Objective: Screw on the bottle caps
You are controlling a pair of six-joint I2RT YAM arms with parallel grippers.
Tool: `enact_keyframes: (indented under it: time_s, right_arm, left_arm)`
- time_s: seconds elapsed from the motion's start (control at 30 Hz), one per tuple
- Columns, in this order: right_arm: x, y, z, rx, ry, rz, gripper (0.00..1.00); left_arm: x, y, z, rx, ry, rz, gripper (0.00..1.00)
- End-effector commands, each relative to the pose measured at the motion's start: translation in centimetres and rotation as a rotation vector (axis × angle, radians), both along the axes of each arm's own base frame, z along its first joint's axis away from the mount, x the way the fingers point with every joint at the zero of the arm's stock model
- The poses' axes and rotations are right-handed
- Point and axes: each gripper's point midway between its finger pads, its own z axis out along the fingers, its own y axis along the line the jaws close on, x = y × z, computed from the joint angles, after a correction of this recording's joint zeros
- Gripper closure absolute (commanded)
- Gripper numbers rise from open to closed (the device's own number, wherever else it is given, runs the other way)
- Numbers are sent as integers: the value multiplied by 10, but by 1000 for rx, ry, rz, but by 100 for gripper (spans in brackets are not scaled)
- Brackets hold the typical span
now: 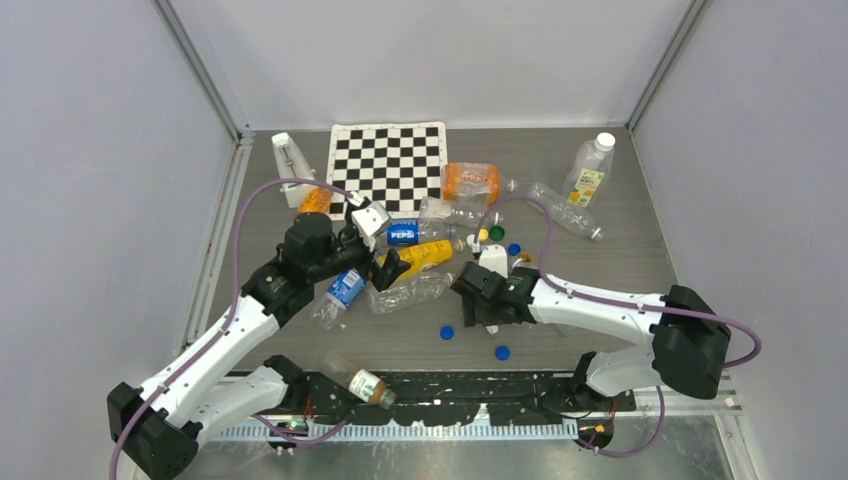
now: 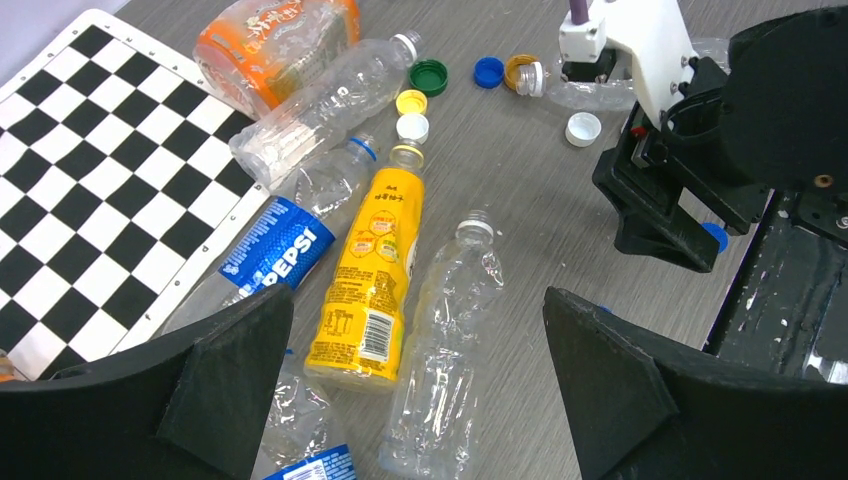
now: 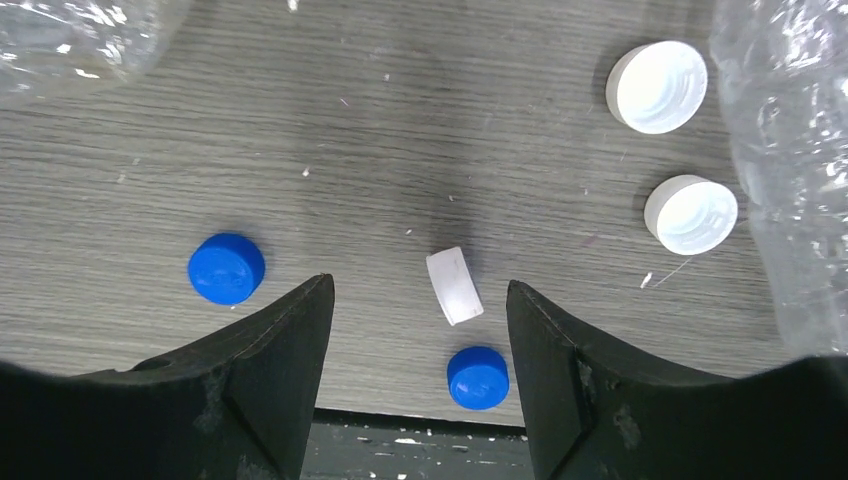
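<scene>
The right pincer (image 3: 418,290) hangs low over the table (image 3: 350,130). Its two fingers are spread apart and there is nothing in them. Right between the fingers lies a small white cap (image 3: 455,287), tipped up on its edge. I think the pincer is lined up there so it can close on that one. That may be tricky, because a cap on its edge can roll or flip. A blue cap (image 3: 227,268) lies flat beside one finger, and a second blue cap (image 3: 478,377) lies near the table edge. Two other white caps (image 3: 657,87) sit open side up farther off, next to a crumpled bottle (image 3: 790,170). The left pincer (image 2: 412,305) is wide open too and holds nothing. It hovers over a yellow bottle (image 2: 372,270) and a clear bottle (image 2: 440,350). They lie side by side, and as far as I can tell neither has a cap on. I think it waits there so it can grab a bottle and hold it steady while the other arm twists a cap on. Past the yellow bottle's neck sit a yellow cap (image 2: 411,101) and a green cap (image 2: 429,76). Most of the job looks not yet done.
</scene>
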Motion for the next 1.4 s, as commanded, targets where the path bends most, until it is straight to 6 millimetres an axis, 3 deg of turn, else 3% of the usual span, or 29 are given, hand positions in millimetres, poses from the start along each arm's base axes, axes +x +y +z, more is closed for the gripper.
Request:
enact_keyframes:
  time_s: [0.0, 0.17, 0.37, 0.5, 0.63, 0.7, 1.03, 1.23, 1.37]
  right_arm:
    - [1, 11, -8, 85, 17, -33, 30]
    - [-9, -3, -33, 43, 77, -74, 32]
    - [-20, -13, -54, 24, 130, -93, 40]
    - [-22, -17, -56, 12, 139, -96, 53]
    - [-18, -18, -51, -10, 121, -85, 74]
    - [-10, -22, -46, -50, 87, -80, 85]
    - [58, -36, -10, -424, -142, -76, 87]
    - [88, -36, -17, -662, -210, -89, 87]
    - [91, -25, -36, -727, -201, -53, 83]
  left_arm:
    - [1, -1, 3, -12, -5, 0, 0]
    - [1, -1, 1, -9, -1, 1, 1]
    - [1, -1, 0, -8, 0, 1, 0]
    - [1, -1, 0, -7, 1, 3, 1]
    - [2, 0, 1, -5, -2, 8, 0]
    - [2, 1, 1, -4, -3, 10, 1]
    - [2, 3, 3, -3, -12, 16, 1]
    - [2, 6, 5, -4, -23, 28, 1]
    - [2, 6, 6, -5, -25, 29, 0]
